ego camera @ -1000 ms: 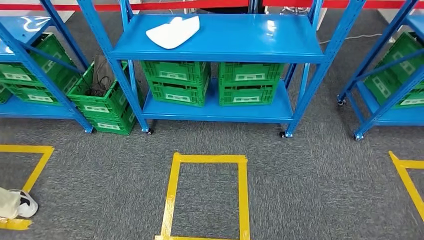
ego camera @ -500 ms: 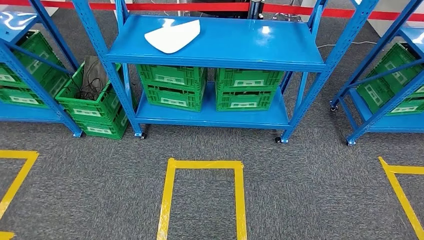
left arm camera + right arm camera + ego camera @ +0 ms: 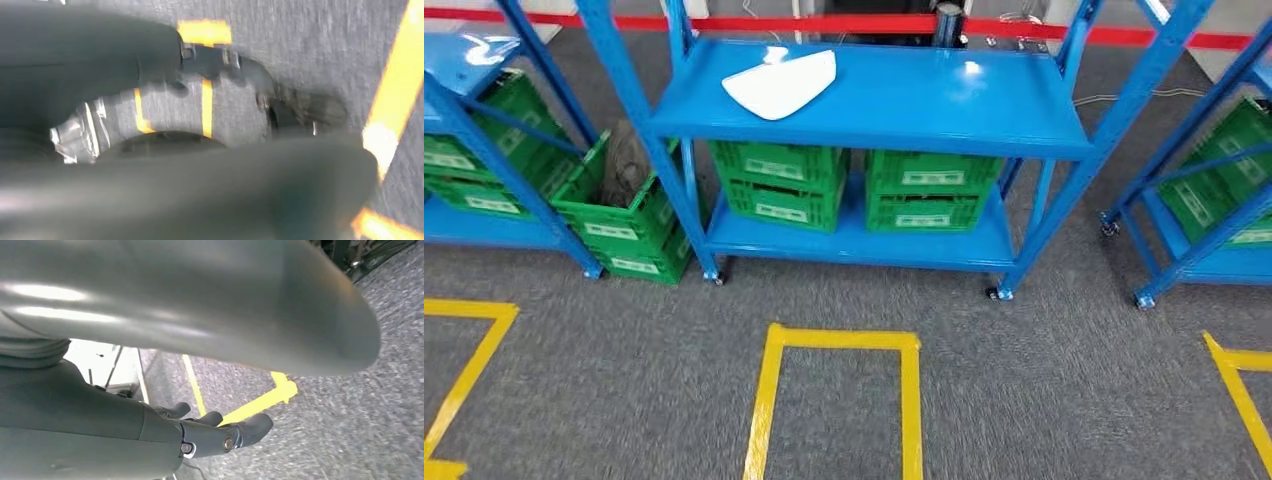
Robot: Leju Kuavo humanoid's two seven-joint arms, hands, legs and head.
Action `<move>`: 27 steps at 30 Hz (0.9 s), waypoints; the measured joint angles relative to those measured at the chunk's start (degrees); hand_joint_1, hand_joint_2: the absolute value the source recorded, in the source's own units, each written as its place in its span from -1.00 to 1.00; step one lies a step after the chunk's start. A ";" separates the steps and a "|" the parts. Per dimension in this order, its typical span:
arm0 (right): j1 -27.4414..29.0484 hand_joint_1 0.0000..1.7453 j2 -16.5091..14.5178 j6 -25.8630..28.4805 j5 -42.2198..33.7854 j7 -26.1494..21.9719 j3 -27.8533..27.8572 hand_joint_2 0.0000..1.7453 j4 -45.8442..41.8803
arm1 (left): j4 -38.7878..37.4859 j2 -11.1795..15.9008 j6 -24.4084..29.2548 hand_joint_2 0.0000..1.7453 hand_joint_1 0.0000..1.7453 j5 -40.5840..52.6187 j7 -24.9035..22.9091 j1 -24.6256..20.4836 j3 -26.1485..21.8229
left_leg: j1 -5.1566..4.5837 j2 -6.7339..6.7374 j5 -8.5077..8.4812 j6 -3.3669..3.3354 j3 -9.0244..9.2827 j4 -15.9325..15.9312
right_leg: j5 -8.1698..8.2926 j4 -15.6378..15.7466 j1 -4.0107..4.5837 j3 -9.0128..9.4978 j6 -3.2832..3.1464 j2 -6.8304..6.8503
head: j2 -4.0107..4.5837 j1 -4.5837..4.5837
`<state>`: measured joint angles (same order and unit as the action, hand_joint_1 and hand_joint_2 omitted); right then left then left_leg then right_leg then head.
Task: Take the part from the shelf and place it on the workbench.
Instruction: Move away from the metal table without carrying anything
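View shifts as robot nears the blue shelf (image 3: 894, 100) | white part (image 3: 781, 83) lies untouched on its top level, left end | left hand (image 3: 210, 125) blurred, state unclear; right hand (image 3: 220, 432) loosely apart, empty | pickup not begun

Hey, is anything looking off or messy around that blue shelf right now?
One green crate sits on top of another beside the shelf, holding dark cables instead of stacked inside. The white part lies flat.
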<state>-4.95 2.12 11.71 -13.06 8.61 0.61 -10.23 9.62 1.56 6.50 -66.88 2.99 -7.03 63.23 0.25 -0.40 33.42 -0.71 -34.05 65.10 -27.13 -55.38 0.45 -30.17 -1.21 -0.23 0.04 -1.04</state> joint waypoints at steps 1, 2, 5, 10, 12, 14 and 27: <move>0.00 -1.00 -0.04 -0.02 0.01 0.00 -0.01 -1.00 -0.01 | 0.00 0.02 -0.01 -1.00 -1.00 0.00 -0.01 -0.01 0.00 | 0.25 0.03 1.11 0.32 -2.12 3.53 | -0.10 0.17 -0.18 0.26 0.02 0.02 | 0.00 0.30; -0.03 -1.00 -0.09 -0.04 0.01 0.00 -0.01 -1.00 -0.01 | -0.01 0.05 -0.01 -1.00 -1.00 0.00 0.00 -0.01 0.00 | 0.52 0.07 1.56 0.63 -3.99 6.27 | -0.28 0.17 -0.33 0.41 0.13 0.00 | 0.00 0.49; 0.02 -1.00 -0.28 -0.06 0.01 0.00 -0.02 -1.00 -0.01 | -0.02 0.21 0.01 -1.00 -1.00 0.00 -0.01 0.06 0.00 | 1.18 0.21 -2.51 1.42 -4.14 3.68 | -1.17 -0.16 -0.97 1.22 0.95 -0.10 | 0.00 0.95; -0.02 -1.00 -0.26 -0.04 0.03 0.00 -0.08 -1.00 -0.02 | -0.02 0.21 -0.01 -1.00 -1.00 -0.01 0.01 -0.20 -0.02 | 1.10 -0.03 -5.37 0.80 1.46 -6.62 | -3.07 -1.21 -1.19 0.95 3.21 -0.14 | 0.00 1.81; -0.13 -1.00 -0.29 -0.05 0.04 0.00 -0.16 -1.00 -0.03 | -0.03 0.26 -0.01 -1.00 -1.00 -0.03 0.01 -0.11 -0.03 | 1.10 -0.03 -5.32 0.00 1.62 -6.63 | -3.30 -1.30 -1.40 1.20 3.79 -0.13 | 0.00 1.45; -0.25 -1.00 -0.32 -0.05 0.05 0.00 -0.27 -1.00 -0.04 | -0.04 0.31 -0.03 -1.00 -1.00 -0.04 0.03 -0.07 -0.04 | 1.19 -0.02 -5.28 -0.60 1.80 -6.80 | -5.00 -4.20 -1.55 0.04 4.22 -0.09 | 0.00 0.98; -0.14 -1.00 -0.20 0.02 0.05 -0.07 -0.59 -1.00 -0.08 | -0.03 0.17 -0.33 -1.00 -1.00 0.00 0.72 -0.16 -0.05 | 0.52 -0.11 -2.77 0.14 4.01 -7.20 | -0.93 -2.47 -0.18 -1.87 1.58 -0.11 | 0.00 -1.07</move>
<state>-5.09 1.92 11.73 -13.00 8.55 0.02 -10.31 9.59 1.73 6.17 -66.88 3.71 -7.20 63.18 0.77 -0.52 30.65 -0.57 -30.04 57.90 -28.06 -57.85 0.28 -32.03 0.38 -0.34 0.04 -2.11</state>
